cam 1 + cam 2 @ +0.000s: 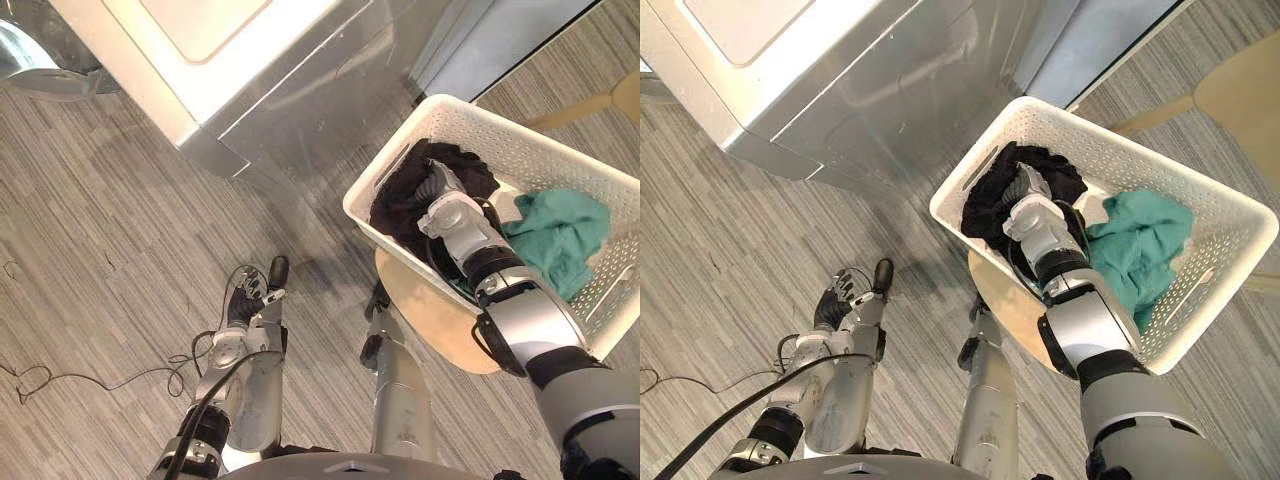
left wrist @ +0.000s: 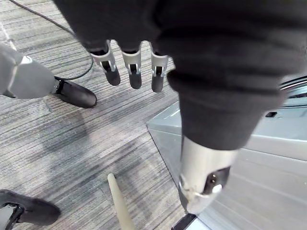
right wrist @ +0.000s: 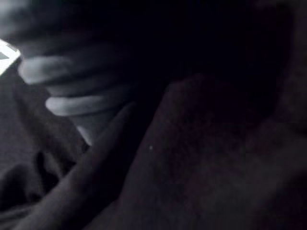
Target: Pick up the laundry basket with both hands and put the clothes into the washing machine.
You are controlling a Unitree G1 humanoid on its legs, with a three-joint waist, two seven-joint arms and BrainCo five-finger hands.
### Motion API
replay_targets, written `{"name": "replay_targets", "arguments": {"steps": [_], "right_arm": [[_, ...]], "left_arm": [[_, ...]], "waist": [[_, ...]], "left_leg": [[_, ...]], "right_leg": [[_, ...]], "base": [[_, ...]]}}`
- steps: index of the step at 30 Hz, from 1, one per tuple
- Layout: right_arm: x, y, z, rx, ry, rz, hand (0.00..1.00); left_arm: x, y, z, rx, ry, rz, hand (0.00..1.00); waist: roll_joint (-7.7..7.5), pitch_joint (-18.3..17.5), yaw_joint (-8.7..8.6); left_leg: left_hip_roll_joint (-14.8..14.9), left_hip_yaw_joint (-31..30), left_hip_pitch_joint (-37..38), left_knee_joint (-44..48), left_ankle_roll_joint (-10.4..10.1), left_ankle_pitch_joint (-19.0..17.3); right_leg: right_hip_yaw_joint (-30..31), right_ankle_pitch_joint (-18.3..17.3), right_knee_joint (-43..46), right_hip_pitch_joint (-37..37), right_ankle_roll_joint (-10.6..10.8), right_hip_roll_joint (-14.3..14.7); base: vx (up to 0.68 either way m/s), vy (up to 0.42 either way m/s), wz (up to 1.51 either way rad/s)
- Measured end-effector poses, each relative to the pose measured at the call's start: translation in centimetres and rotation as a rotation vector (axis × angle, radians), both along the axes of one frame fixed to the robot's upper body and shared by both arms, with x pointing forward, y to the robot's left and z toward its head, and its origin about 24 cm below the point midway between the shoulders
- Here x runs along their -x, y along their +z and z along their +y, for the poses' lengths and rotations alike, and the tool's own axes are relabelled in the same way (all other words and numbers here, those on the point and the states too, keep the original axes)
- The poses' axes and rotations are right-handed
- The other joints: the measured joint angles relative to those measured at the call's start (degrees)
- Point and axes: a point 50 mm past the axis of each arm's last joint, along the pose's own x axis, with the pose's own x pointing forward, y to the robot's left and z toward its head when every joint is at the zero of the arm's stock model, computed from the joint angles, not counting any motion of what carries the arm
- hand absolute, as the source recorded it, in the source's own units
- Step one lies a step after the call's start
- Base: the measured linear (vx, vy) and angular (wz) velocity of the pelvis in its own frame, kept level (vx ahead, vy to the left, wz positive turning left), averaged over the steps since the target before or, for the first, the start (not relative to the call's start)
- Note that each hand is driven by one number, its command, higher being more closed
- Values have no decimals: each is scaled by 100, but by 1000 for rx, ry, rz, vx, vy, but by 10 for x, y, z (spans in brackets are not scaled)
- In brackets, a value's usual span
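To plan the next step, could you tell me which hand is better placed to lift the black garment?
Probably the right: the right hand reaches into the basket, on the black garment. The left hand hangs open above the floor, apart from the basket.

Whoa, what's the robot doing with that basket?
The robot's right hand is down in the white laundry basket, pressed into the black clothes beside a teal cloth. The basket sits on a wooden chair next to the silver washing machine. The left hand hangs open above the floor, holding nothing.
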Motion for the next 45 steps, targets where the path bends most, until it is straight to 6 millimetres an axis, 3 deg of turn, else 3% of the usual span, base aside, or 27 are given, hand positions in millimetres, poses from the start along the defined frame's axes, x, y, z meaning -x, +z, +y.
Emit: {"name": "replay_targets", "arguments": {"steps": [4,7,16,22,24,32,36,45], "right_arm": [[0,-5,9,-82,-4,5,100],[4,-20,11,-167,-28,26,100],[32,-66,-10,-447,-167,43,100],[72,-117,-36,-653,-361,96,100],[97,-144,-45,-730,-457,143,100],[149,-195,-38,-940,-643,233,100],[170,-206,-30,-944,-658,254,100],[177,-178,-40,-854,-585,87,100]], "left_arm": [[1,-2,-1,9,7,9,0],[1,-2,-1,17,17,10,0],[2,-5,5,10,34,27,0],[6,-11,14,-9,37,51,0],[8,-14,18,-15,49,65,0],[23,-32,33,-31,88,158,0],[36,-41,37,-73,76,200,0],[72,-64,37,-119,14,320,0]], "waist": [[-2,1,-12],[-4,2,-19],[-33,-3,-82],[-172,-66,-194],[-188,-78,-208],[-361,-330,-308],[-402,-744,-349],[-490,-1594,-410]], "left_leg": [[-2,68,127,4,1,-1],[1,88,315,12,17,-26],[-8,88,653,203,87,-203],[-7,118,800,196,86,-205],[0,145,999,201,82,-262],[35,443,1331,548,103,-635],[95,633,1700,759,107,-928],[154,883,2266,541,94,-1100]], "right_leg": [[46,-1,-5,102,-1,1],[47,-21,-12,296,-13,6],[36,-119,28,729,-15,-10],[47,-116,26,861,14,-15],[63,-153,28,1046,43,-12],[257,-222,26,1367,75,16],[407,-299,-19,1745,92,70],[607,-219,-565,2314,200,171]], "base": [[38,-27,-6],[25,-31,0],[1,-7,1],[7,-9,0],[50,-21,-4],[62,-5,-17],[97,30,-22],[48,20,-14]]}}
